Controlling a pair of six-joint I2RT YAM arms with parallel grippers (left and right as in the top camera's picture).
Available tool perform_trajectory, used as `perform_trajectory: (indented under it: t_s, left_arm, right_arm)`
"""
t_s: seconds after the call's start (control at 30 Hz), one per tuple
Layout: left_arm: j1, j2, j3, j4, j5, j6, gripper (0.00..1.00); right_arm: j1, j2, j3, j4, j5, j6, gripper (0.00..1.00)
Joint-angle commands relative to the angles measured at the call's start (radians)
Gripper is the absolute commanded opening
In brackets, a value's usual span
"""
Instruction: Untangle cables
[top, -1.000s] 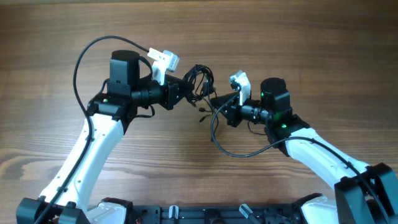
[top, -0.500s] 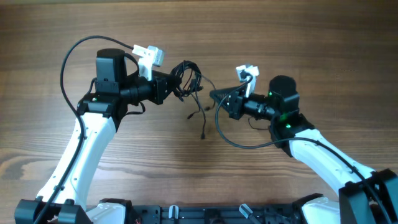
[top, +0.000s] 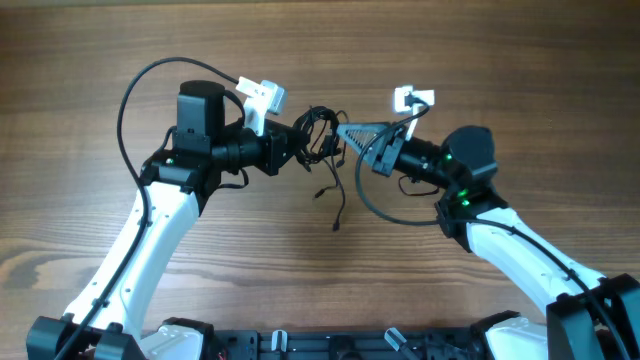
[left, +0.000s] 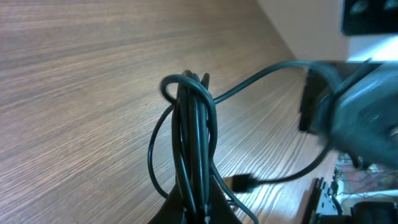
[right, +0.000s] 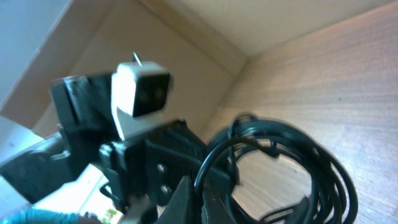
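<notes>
**Black cable knot, held between two end effectors**

Brown wood-grain bench (top: 520, 70): lies under the work.
Left end effector (top: 297, 148): pinching the coil's base, apparently to anchor it.
Right end effector (top: 352, 132): pinching one loop, probably to draw it free.
Thin black knotted cables (top: 322, 138): bunched between both.
Small plug end (top: 337, 226): trailing loose below.

Cables (top: 322, 135) black; table (top: 300, 290) brown, streaky wood grain; arms (top: 150, 250) white, black joints (green lights (top: 462, 200) glowing).

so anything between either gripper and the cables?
Nothing visible. The left gripper and right gripper both have their jaws shut on the cables, with the bundle held between them above the table.
</notes>
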Motion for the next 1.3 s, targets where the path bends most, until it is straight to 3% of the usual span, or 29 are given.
perform_trajectory:
  t_s: [0.0, 0.2, 0.3, 0.53, 0.7, 0.87, 1.03, 1.27]
  left_arm:
    - [-0.006, 0.005, 0.012, -0.031, -0.037, 0.090, 0.04]
    - [-0.029, 0.005, 0.012, -0.034, 0.023, 0.086, 0.04]
    - [-0.036, 0.005, 0.012, -0.035, 0.023, 0.080, 0.04]
    - [-0.036, 0.005, 0.012, -0.025, 0.024, -0.089, 0.04]
    - [-0.045, 0.005, 0.012, 0.003, 0.023, -0.231, 0.04]
    - [-0.096, 0.005, 0.012, 0.014, 0.023, -0.269, 0.04]
    - [-0.111, 0.005, 0.012, 0.097, 0.023, -0.475, 0.04]
    - [-0.111, 0.005, 0.012, 0.112, 0.019, -0.603, 0.04]
  right_arm:
    - [-0.045, -0.015, 0.002, 0.045, 0.051, 0.131, 0.05]
    - [-0.032, -0.013, 0.002, 0.028, 0.095, 0.142, 0.04]
    - [-0.032, -0.013, 0.002, 0.044, 0.110, 0.212, 0.05]
    - [-0.023, -0.013, 0.002, 0.080, 0.202, 0.319, 0.05]
    - [0.053, -0.011, 0.001, 0.087, 0.332, 0.315, 0.04]
    - [0.111, -0.011, 0.002, 0.098, 0.436, 0.197, 0.05]
    - [0.111, -0.011, 0.001, 0.090, 0.433, 0.049, 0.05]
    - [0.111, -0.011, 0.001, 0.037, 0.385, -0.023, 0.05]
